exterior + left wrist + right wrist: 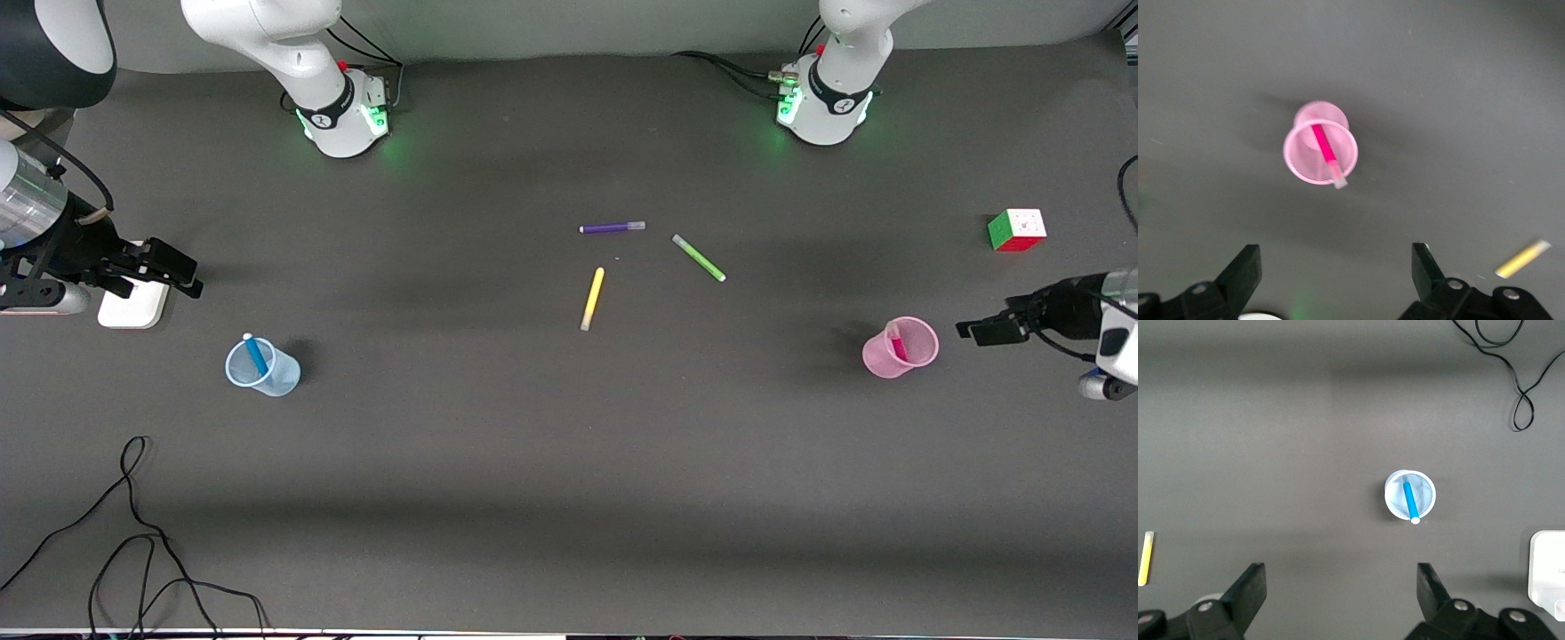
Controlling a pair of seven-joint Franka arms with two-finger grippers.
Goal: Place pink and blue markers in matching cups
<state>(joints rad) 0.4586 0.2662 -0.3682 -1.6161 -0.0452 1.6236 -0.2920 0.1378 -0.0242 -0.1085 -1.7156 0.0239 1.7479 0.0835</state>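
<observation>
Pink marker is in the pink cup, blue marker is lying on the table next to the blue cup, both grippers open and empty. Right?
Not quite. The blue marker isn't on the table; it stands inside the blue cup, as the right wrist view shows. The rest holds: pink marker in the pink cup, left gripper and right gripper open and empty.

Dark grey matte table [533,462] fills nearly the whole front view. Pale grey-green wall [578,27] runs along its top edge. Lighting from above, soft broad shadow bands across the surface. Green glow on the table [400,160] next to both arm bases. Loose black cable [133,533] coiled at the near corner, right arm's end.
</observation>
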